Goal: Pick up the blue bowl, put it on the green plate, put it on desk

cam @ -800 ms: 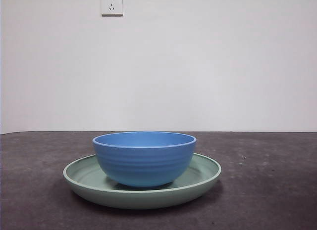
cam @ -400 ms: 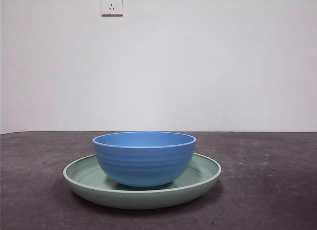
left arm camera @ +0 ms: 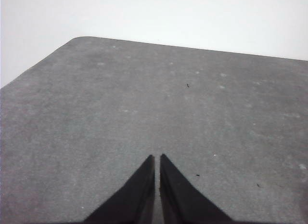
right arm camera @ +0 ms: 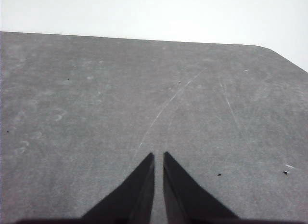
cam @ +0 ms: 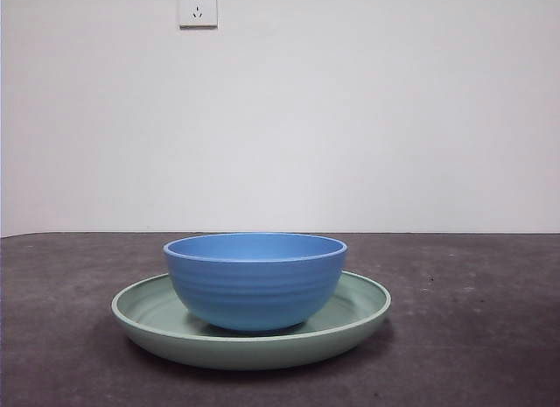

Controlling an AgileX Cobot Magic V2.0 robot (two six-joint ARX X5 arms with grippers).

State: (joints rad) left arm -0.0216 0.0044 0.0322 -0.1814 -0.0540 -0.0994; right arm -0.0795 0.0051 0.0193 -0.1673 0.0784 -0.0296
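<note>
The blue bowl [cam: 255, 280] stands upright inside the green plate [cam: 359, 311], which rests on the dark desk [cam: 472, 337] in the middle of the front view. No arm shows in the front view. My left gripper [left arm camera: 157, 158] is shut and empty over bare desk [left arm camera: 144, 103]. My right gripper [right arm camera: 158, 155] is shut and empty over bare desk [right arm camera: 120, 98]. Neither wrist view shows the bowl or the plate.
A white wall with a socket [cam: 198, 6] stands behind the desk. The desk's rounded far corners show in the left wrist view [left arm camera: 77, 39] and the right wrist view [right arm camera: 269, 48].
</note>
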